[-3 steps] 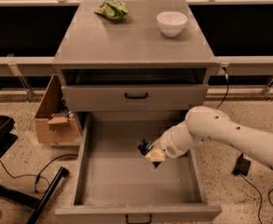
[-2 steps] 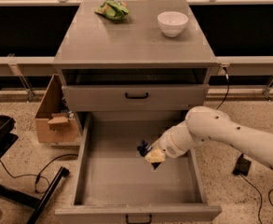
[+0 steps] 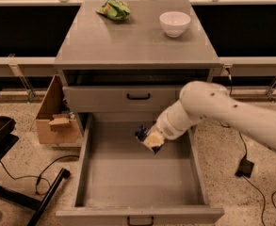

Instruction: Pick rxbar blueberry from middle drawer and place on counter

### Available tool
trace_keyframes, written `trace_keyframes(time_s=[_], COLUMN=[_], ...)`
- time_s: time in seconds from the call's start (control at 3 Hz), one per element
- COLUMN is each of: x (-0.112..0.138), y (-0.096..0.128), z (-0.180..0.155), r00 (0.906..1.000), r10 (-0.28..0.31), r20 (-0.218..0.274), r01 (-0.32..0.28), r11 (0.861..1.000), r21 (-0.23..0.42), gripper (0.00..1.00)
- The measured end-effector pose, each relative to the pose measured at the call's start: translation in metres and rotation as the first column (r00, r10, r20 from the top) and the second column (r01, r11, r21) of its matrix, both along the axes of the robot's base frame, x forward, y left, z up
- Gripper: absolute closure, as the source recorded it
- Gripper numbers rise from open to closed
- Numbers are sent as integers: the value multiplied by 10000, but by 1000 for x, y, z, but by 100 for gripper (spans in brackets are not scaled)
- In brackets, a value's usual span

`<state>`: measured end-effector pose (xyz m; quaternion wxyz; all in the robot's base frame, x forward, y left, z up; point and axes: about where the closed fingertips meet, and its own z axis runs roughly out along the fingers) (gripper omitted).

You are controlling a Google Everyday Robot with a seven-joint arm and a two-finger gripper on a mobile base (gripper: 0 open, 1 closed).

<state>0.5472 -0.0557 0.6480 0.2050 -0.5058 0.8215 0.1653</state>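
Camera view is looking down on the grey drawer cabinet, and my white arm [image 3: 231, 114] is reaching in from the right, bending down over the open middle drawer [image 3: 128, 187]. My jaws are hanging at the end of that arm, over the back half of the drawer floor and a little right of its centre, just below the shut upper drawer face [image 3: 104, 99] with its black handle. They are pinching the rxbar blueberry [image 3: 141, 133]. Its dark navy wrapper is poking out at the upper left of the pale pad and again at the lower right, and the bar is sitting tilted, one end higher than the other. I am holding it inside the outline of the drawer; whether it is touching the drawer floor I cannot tell. The middle drawer is standing pulled out toward the camera, its side walls running down to the front face, where the black bar handle [image 3: 140, 220] is showing at the bottom edge. Behind it, the tabletop [image 3: 137, 44] is carrying a white bowl [image 3: 175, 23] near its back right and a green snack bag [image 3: 114, 9] near its back left, the two well apart. Left of the cabinet a cardboard box [image 3: 52, 121] is sitting on the speckled floor, and black cables [image 3: 15, 173] are trailing near it.
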Motion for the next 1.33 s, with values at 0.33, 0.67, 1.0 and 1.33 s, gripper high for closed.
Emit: trace_keyframes(time_s=[0.33,0.67,1.0,1.33], x=[26,48,74,98], y=[9,18,26,28], z=[73,143,208,260], r00=[9989,9953,9885,9789], r10=[102,147,136,31], r20=[452,959,1506,2044], r01=[-80,-39,115,347], r11=[9987,9937,9862,9828], r21=[-496,-1124,-1649,-1811], gripper=[100,100,100,100])
